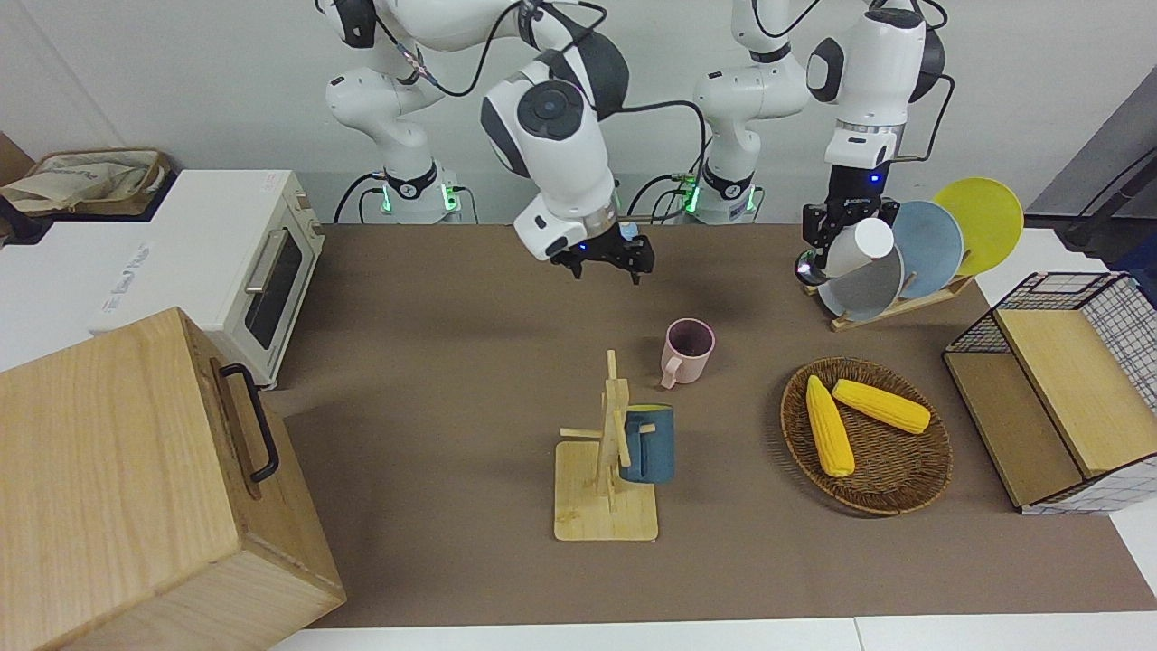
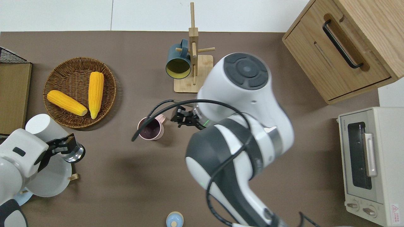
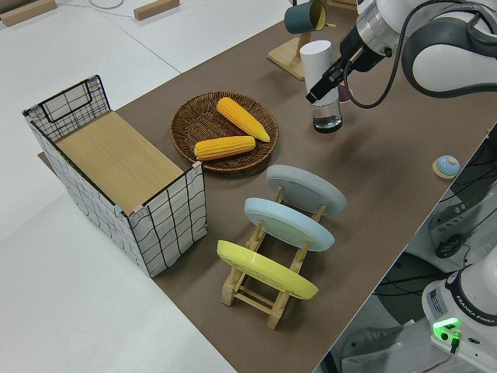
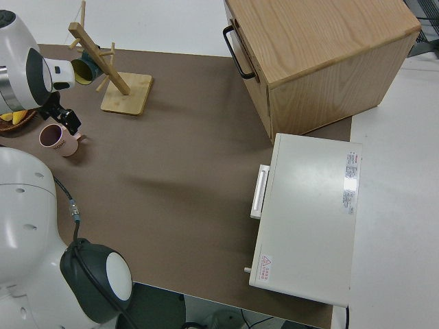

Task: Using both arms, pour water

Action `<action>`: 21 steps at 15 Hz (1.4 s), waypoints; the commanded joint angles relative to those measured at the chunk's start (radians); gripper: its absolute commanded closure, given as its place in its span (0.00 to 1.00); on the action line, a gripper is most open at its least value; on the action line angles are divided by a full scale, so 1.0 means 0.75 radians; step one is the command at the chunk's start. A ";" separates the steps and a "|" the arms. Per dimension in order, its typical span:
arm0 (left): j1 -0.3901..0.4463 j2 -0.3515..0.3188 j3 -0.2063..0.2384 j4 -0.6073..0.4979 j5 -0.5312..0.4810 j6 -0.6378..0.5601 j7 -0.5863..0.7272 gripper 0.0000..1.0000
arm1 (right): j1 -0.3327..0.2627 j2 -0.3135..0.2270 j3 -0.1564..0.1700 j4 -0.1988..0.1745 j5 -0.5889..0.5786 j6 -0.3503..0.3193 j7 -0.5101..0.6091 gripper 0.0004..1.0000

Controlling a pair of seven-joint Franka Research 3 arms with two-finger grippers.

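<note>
Overhead view: the right gripper, mid-frame, hangs with fingers spread beside the pink mug's handle, seemingly ready to steady it. At lower left, the left gripper clamps a white bottle, lifted and tilted, probably to carry it toward the mug for pouring.

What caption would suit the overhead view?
Left gripper holds a white bottle while right gripper hovers beside the pink mug.
</note>
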 commanded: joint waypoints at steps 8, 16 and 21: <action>-0.175 -0.033 -0.068 -0.079 -0.019 0.035 -0.145 1.00 | -0.425 -0.242 0.016 -0.043 -0.289 -0.355 -0.708 0.01; -0.250 0.000 -0.217 -0.149 -0.215 0.135 -0.159 1.00 | -0.593 -0.289 0.025 -0.043 -0.398 -0.374 -1.069 0.01; -0.328 0.096 -0.240 -0.151 -0.264 0.213 -0.163 1.00 | -0.681 -0.310 0.035 -0.043 -0.388 -0.400 -1.129 0.01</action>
